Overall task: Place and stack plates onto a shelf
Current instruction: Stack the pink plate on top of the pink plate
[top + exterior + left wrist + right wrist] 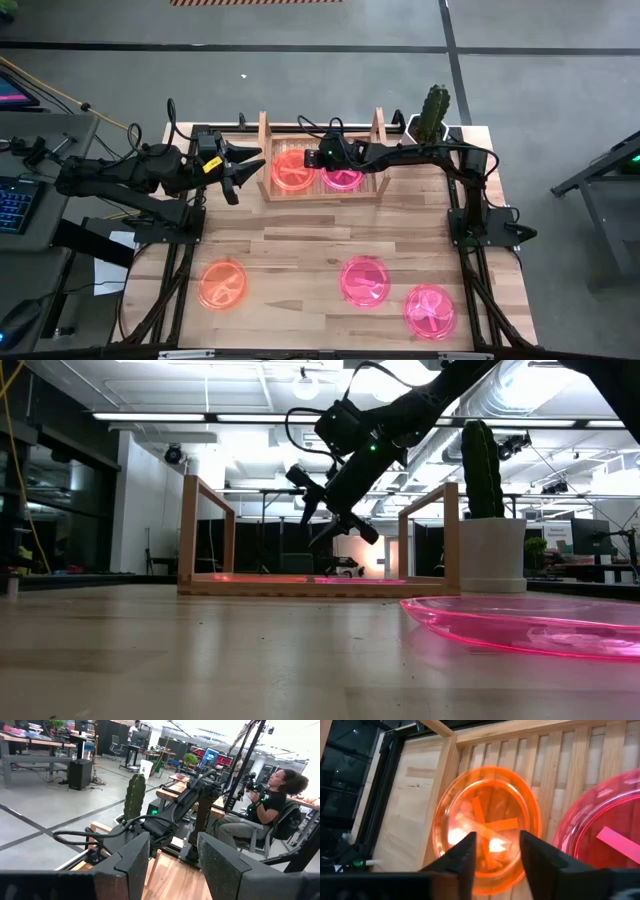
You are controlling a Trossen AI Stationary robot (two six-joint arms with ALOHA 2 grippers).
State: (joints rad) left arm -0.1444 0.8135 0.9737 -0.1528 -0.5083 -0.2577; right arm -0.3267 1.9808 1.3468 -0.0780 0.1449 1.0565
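No legible text or labels

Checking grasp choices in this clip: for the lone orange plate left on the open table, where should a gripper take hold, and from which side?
Probably at the rim. The orange plate lies flat and shallow on the table, so only its raised edge gives two fingers something to close on. Come down from above on the edge nearest the left gripper, which is open beside the shelf; nothing crowds that plate.

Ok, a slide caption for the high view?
Right tool open above orange plate on the shelf; left tool waits alongside.
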